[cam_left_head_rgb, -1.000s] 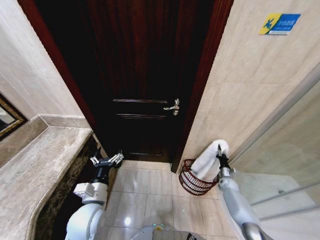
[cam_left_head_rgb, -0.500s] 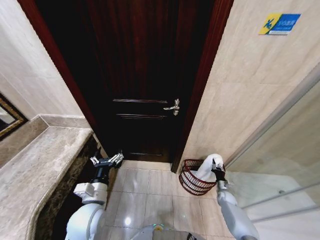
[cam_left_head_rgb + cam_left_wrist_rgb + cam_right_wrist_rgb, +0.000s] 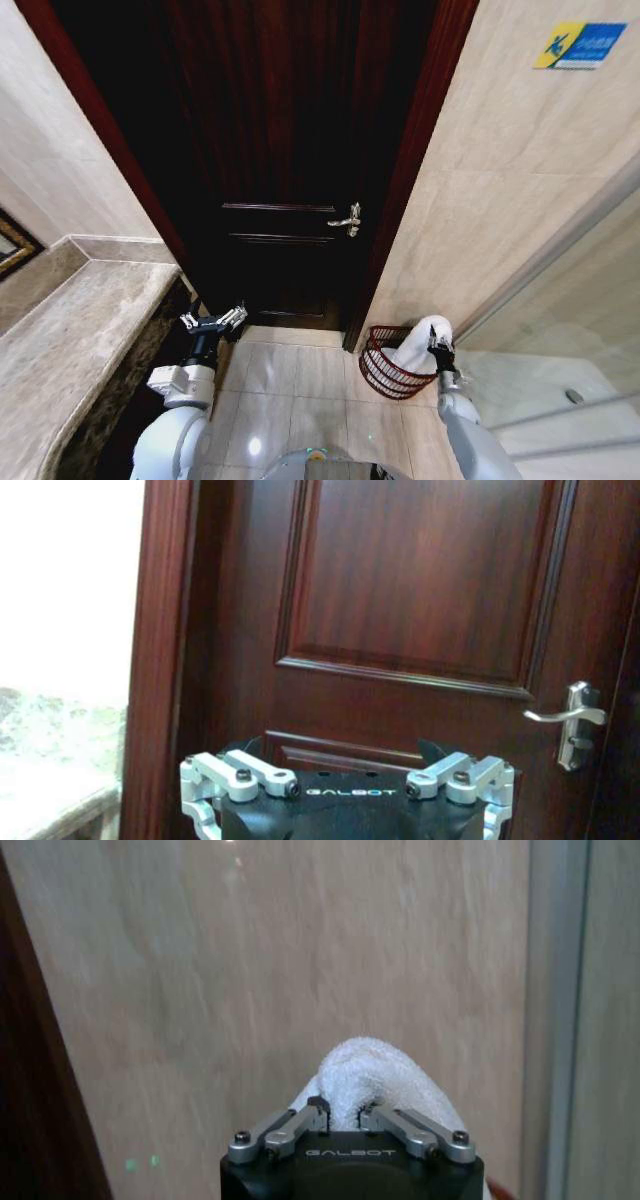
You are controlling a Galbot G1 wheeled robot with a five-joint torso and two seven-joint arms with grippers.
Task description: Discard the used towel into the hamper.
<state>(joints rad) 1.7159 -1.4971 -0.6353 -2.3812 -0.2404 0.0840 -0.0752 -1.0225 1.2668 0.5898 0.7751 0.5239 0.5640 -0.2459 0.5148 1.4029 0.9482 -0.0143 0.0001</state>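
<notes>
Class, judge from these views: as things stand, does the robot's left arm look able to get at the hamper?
Probably not. The left gripper hangs open before the door, while the hamper sits apart on the floor by the right wall. The right gripper, shut on the towel, already occupies its rim.

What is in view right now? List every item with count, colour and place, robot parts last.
Towel: one, white, lower end in the hamper, top pinched by the right gripper.
Hamper: one, dark reddish-brown, on the floor by the wall right of the door.
Door: one, dark wood, shut, straight ahead.
Door handle: one, silver, on the door's right side.
Counter: one, beige stone, on the left.
Sticker: one, blue and yellow, high on the right wall.
Right gripper: jaws shut on the towel, over the hamper.
Left gripper: jaws open, before the door.
</notes>
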